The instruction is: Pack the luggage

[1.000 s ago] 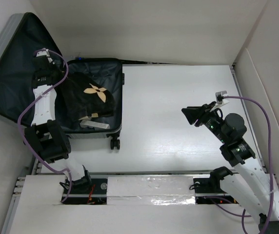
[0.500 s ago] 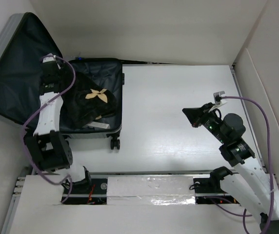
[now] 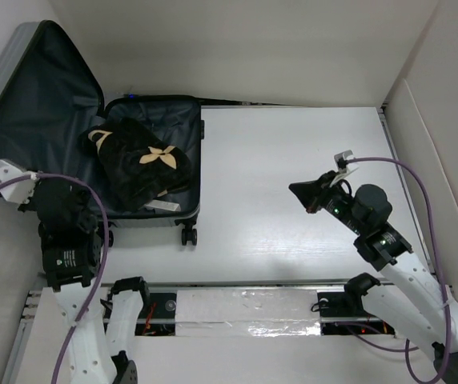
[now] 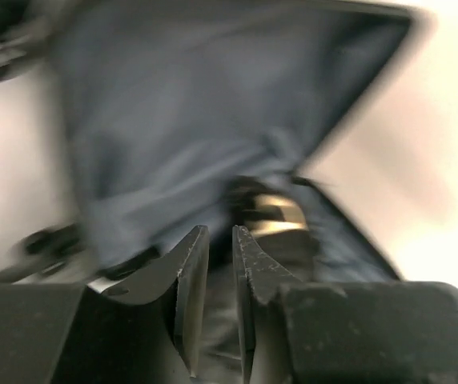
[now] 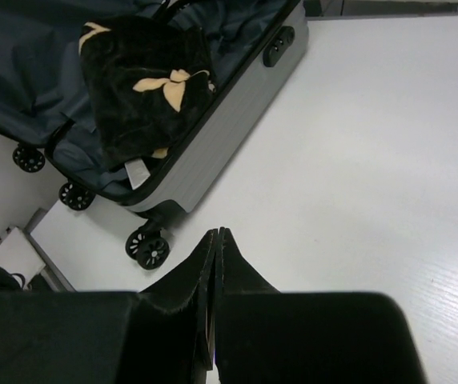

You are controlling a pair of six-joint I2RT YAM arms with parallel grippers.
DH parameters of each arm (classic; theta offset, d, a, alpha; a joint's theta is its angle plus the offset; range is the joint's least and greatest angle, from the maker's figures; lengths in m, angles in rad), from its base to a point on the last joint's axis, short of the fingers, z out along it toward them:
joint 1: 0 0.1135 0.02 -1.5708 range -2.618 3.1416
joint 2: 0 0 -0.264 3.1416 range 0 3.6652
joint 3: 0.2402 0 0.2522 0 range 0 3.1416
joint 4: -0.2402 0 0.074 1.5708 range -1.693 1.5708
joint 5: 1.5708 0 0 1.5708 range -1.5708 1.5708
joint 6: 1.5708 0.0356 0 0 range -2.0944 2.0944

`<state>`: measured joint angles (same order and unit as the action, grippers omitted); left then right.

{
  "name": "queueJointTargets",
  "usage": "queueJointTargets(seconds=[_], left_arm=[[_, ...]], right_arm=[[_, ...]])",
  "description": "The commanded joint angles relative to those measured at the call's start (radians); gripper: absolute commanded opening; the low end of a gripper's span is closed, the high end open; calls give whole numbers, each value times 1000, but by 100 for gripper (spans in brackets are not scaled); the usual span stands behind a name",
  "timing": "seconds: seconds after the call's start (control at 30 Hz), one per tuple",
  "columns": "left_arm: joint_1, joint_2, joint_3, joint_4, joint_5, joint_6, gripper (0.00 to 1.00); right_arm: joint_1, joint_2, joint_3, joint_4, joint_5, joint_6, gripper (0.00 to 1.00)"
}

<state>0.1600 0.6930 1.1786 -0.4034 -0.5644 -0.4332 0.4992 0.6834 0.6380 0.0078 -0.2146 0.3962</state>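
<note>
The silver-grey luggage [image 3: 199, 152] lies open at the far left, its lid leaning against the left wall. A black cloth with tan flower motifs [image 3: 137, 164] lies in its base half. My left gripper [image 3: 46, 194] is high at the left, in front of the lid, apart from the cloth. In the blurred left wrist view, the left gripper [image 4: 219, 230] has its jaws almost together and empty, facing the dark lining and the cloth [image 4: 269, 212]. My right gripper [image 3: 299, 192] hovers over the white table, shut and empty. The right wrist view shows the right gripper [image 5: 217, 232], the luggage [image 5: 237, 112] and the cloth [image 5: 145, 88].
The luggage's black spinner wheels [image 3: 187, 234] stick out toward the arms and also show in the right wrist view [image 5: 150, 246]. White walls close in the left, back and right sides. The white table [image 3: 293, 160] stretches right of the luggage.
My left arm has pulled back from over the luggage to the near left, leaving the cloth lying in the base. My right gripper has shifted slightly left.
</note>
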Motion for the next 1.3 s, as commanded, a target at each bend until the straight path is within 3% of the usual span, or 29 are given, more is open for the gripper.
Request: queueJointTargets(seconds=[0.0,0.07,0.1,0.17,0.2,0.3,0.37,0.5,0.67,0.77,0.8,0.9,1.03,1.17,1.27], left_arm=[[3,37,-103,-114,-276,-49,16],[22,98,-97,-147,-334,-45,30],[32,162,-83,-202,-350,-67,43],[56,204,-60,-233,-376,-78,59],[70,220,-57,-226,-388,-53,71],[122,250,-62,-198,-440,35,81],[122,275,-62,-186,-463,62,83],[223,385,51,-251,-379,25,81],[223,480,165,-230,-359,56,71],[223,536,249,-235,-348,70,58],[223,545,271,-245,-336,65,47],[223,554,294,-244,-281,67,34],[223,542,263,-216,-259,76,33],[223,510,208,-203,-235,59,41],[223,455,158,-178,-186,33,33]], right_arm=[[24,1,14,37,-9,-39,0],[33,1,5,46,-23,-33,0],[42,4,6,52,-25,-31,6],[42,11,18,32,-16,-46,14],[51,18,25,20,-12,-54,24],[62,21,29,17,-11,-59,39],[71,18,32,9,0,-62,41],[82,10,28,6,4,-65,42],[101,10,46,-35,26,-88,42],[110,-5,40,-31,43,-86,42],[119,-7,38,-29,50,-83,42],[119,10,35,-25,60,-80,42],[119,41,38,-26,83,-77,42],[119,59,43,-32,118,-76,42],[119,68,42,-40,150,-68,42]])
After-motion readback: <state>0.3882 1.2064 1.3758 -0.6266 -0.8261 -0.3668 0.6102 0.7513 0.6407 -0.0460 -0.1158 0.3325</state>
